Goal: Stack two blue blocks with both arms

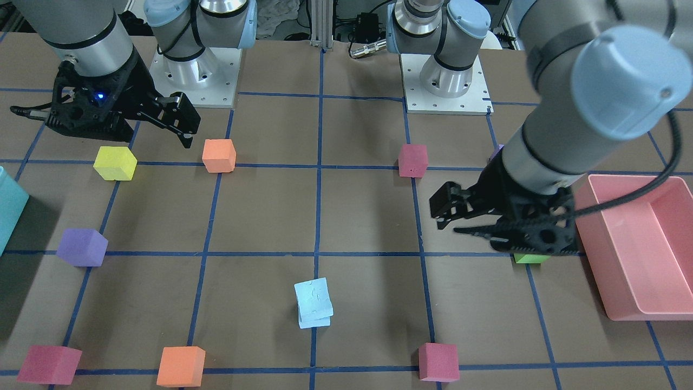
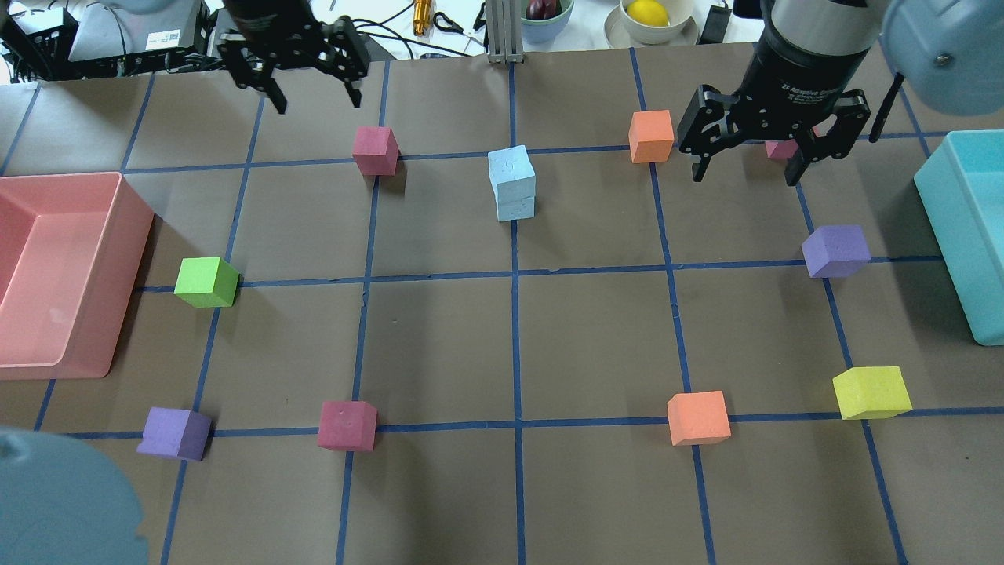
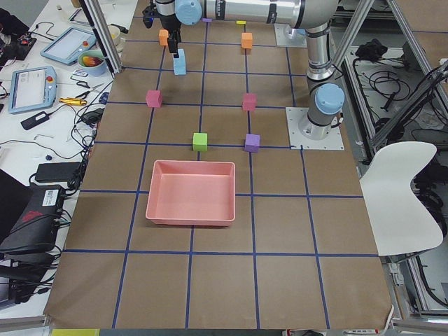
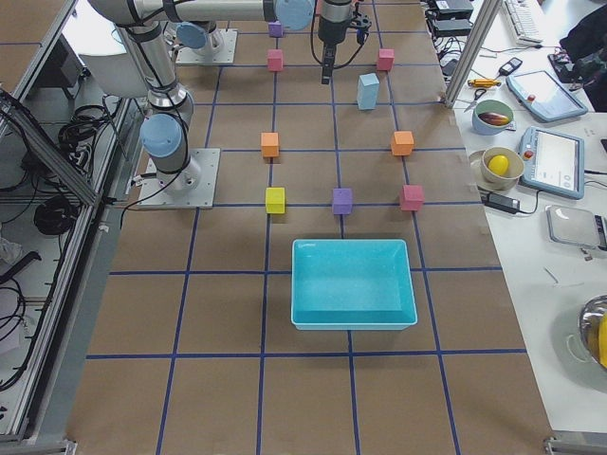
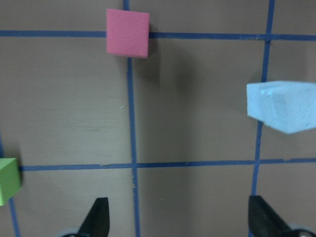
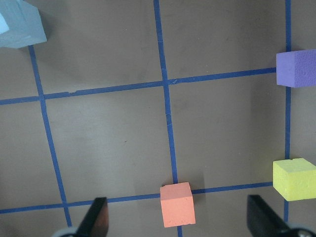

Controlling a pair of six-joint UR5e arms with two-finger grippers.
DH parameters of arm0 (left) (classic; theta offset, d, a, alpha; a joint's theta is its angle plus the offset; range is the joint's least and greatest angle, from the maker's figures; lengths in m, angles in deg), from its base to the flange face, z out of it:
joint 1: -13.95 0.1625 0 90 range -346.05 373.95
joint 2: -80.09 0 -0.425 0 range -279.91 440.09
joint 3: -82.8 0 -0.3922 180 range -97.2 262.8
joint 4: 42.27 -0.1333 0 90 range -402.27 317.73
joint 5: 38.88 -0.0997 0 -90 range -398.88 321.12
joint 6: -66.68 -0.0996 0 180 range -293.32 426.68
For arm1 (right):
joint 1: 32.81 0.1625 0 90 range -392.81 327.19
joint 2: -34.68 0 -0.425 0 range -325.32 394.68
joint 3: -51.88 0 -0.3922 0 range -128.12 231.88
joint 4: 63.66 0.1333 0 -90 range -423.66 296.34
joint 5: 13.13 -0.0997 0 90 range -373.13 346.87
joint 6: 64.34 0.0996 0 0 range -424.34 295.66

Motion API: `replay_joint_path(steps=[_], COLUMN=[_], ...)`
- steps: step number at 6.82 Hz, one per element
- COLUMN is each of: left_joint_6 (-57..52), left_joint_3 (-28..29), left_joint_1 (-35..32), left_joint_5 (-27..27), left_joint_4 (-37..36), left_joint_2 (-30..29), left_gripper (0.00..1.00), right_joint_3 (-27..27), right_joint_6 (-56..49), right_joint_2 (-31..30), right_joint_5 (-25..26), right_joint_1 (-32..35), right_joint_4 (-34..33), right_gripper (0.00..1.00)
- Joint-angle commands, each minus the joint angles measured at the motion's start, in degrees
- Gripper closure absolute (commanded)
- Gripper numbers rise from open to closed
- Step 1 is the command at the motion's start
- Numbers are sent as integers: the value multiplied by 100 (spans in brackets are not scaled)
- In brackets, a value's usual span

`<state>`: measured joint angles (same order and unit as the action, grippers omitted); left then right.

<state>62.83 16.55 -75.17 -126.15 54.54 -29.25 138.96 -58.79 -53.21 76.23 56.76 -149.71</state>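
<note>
The two pale blue blocks (image 2: 511,184) stand stacked one on the other at the far middle of the table, the top one turned slightly. The stack also shows in the front view (image 1: 314,300), at the right of the left wrist view (image 5: 281,106) and in the top left corner of the right wrist view (image 6: 19,27). My left gripper (image 2: 316,102) is open and empty, raised to the left of the stack (image 5: 180,219). My right gripper (image 2: 745,176) is open and empty, raised to the right of the stack (image 6: 178,217). Neither touches a block.
A pink bin (image 2: 129,235) sits at the left edge and a teal bin (image 2: 953,204) at the right edge. Loose cubes lie around: green (image 2: 205,281), pink (image 2: 375,149), orange (image 2: 651,136), purple (image 2: 835,251), yellow (image 2: 871,392).
</note>
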Motion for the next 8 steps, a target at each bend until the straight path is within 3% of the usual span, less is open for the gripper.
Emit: replay_joint_path(steps=[1, 3, 4, 6, 8], left_joint_6=[-249, 42, 51, 34, 190], left_joint_3=[-237, -948, -1195, -1740, -1935], left_joint_1=[184, 149, 149, 70, -123], left_joint_5=[-317, -300, -282, -256, -326], left_joint_4=[207, 6, -82, -1003, -1102], left_joint_2=[823, 1457, 1555, 1598, 1705], left_gripper=[0, 0, 0, 0, 0], right_joint_3=[1, 10, 28, 28, 28], right_joint_6=[7, 16, 16, 16, 16], right_joint_2=[0, 0, 0, 0, 0], right_joint_5=[11, 11, 20, 29, 20], right_joint_1=[0, 0, -9, -18, -18], right_joint_4=[0, -9, -9, -9, -18], right_gripper=[0, 0, 0, 0, 0])
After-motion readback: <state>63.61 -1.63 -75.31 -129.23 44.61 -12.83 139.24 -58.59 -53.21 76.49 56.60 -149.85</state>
